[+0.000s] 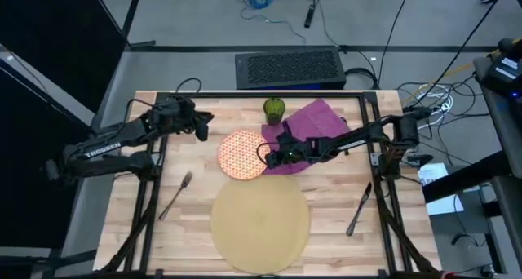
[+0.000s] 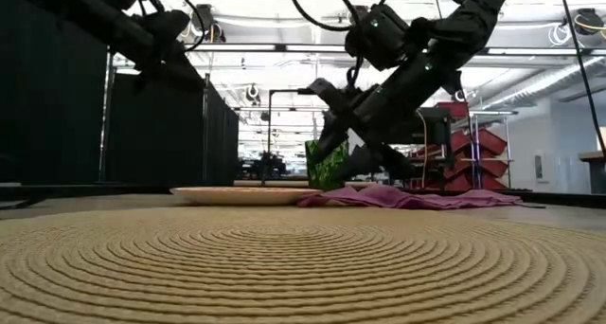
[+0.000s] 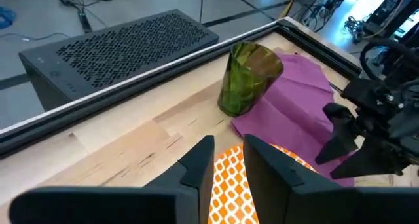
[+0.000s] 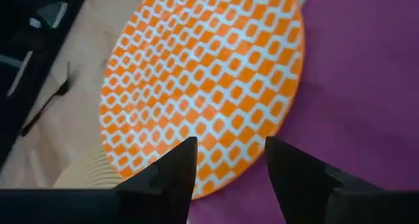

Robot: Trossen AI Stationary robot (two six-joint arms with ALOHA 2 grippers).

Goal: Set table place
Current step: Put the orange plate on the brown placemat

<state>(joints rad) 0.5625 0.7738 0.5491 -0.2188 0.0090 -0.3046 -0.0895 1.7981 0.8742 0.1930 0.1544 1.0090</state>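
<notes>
A round tan mat (image 1: 261, 224) lies at the table's near middle. Beyond it lies the orange-and-white plate (image 1: 243, 154), its right rim over the edge of the purple napkin (image 1: 314, 130). The green cup (image 1: 274, 109) stands upright at the napkin's far left corner. A fork (image 1: 175, 193) lies left of the mat and a knife (image 1: 359, 207) right of it. My right gripper (image 4: 229, 145) hovers open above the plate's right rim (image 4: 288, 112), touching nothing. My left gripper (image 3: 229, 145) hangs left of the plate (image 1: 201, 130), open by a narrow gap and empty.
A black perforated box (image 1: 289, 67) sits just past the table's far edge, behind a black rail (image 1: 269, 94). Black frame legs cross the table at left (image 1: 147, 189) and right (image 1: 383, 189). Bare wood shows between the fork and the mat.
</notes>
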